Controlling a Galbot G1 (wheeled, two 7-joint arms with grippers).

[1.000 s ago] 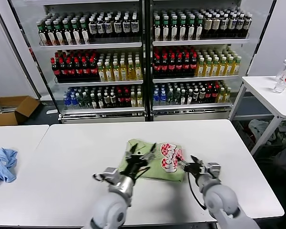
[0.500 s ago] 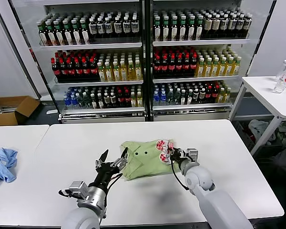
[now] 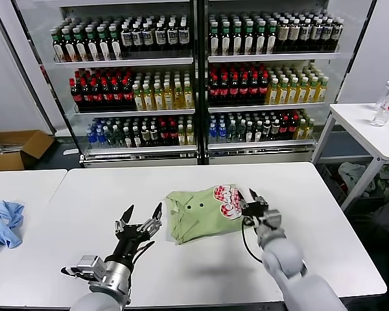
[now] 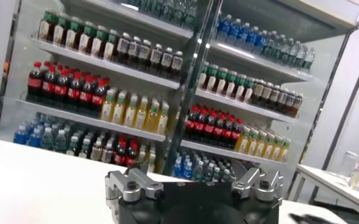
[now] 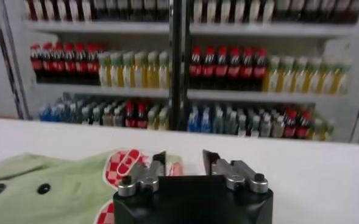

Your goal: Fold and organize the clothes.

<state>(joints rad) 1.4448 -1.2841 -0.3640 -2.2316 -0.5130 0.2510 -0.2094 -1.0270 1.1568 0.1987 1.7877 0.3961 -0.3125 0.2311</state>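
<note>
The light green T-shirt (image 3: 198, 215) lies folded in a compact bundle on the white table (image 3: 104, 191), its red-pink and white graphic (image 3: 228, 199) at the right end. My right gripper (image 3: 251, 202) is open at the shirt's right edge, beside the graphic. The right wrist view shows its fingers apart (image 5: 184, 159) with the shirt (image 5: 51, 189) and graphic (image 5: 123, 165) just ahead of one finger, nothing held. My left gripper (image 3: 142, 219) is open and empty, raised off the table to the front left of the shirt, apart from it.
A light blue garment (image 3: 3, 223) lies on the neighbouring table at far left. Drink coolers (image 3: 194, 84) stand behind the table. A white side table with bottles (image 3: 376, 126) stands at right. A cardboard box (image 3: 16, 148) sits on the floor at left.
My left gripper has drawn back from the shirt toward the front left. My right gripper has moved up along the shirt's right side and stands open. The shirt has shifted slightly farther back.
</note>
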